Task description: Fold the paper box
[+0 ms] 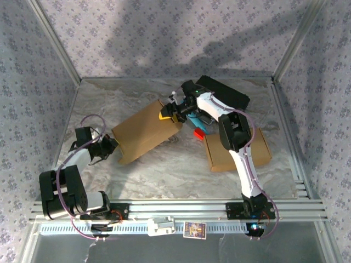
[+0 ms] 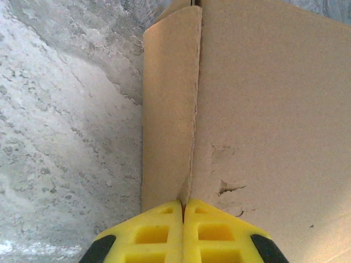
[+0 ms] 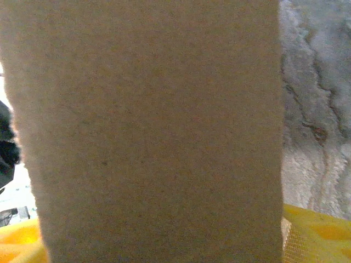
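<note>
**Spotter:** What are the left jaws doing?

**Operator:** I'm looking down the left gripper [image 2: 183,212], and it's clenching on the paper box [image 2: 263,109]. The yellow pads are pressing together on the cardboard edge, right where a narrow panel is meeting the wide one. I reckon it's acting as an anchor, so the sheet isn't sliding while the other arm works.

**Spotter:** And the right?

**Operator:** The right gripper [image 1: 166,113] is reaching in at the box's far end. Its fingers [image 3: 315,233] are standing wide apart, with a brown flap [image 3: 148,126] running between them. I can't tell whether they're pinching that flap or only straddling it.

**Spotter:** Where's the box sitting?

**Operator:** It's lying mostly flat on the worktop [image 1: 164,170], left of centre. It's slanting from the left gripper [image 1: 111,145] at its near-left corner up toward the middle.

**Spotter:** Anything crowding you?

**Operator:** A second cardboard piece [image 1: 238,150] is lying toward the right edge under the right arm. A black object [image 1: 225,93] is sitting near the far-right corner, and both are apart from the box.
</note>
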You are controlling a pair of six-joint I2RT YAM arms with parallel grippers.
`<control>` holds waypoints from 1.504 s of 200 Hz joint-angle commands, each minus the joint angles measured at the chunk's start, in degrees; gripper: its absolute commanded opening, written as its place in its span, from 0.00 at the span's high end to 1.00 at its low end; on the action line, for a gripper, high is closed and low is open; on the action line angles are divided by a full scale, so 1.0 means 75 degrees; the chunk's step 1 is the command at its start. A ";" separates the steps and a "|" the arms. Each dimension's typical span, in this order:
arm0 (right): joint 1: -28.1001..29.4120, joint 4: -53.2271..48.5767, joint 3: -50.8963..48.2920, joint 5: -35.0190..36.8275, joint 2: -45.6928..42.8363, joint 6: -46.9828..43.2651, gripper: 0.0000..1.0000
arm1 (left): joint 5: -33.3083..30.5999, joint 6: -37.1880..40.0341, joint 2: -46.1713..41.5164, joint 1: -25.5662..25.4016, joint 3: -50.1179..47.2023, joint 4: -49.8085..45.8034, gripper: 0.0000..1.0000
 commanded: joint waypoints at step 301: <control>-0.0831 -0.0890 -0.5629 -0.0322 -0.3858 0.7727 0.53 | -0.3877 1.0174 -0.1575 -0.6933 0.4917 -0.6305 0.33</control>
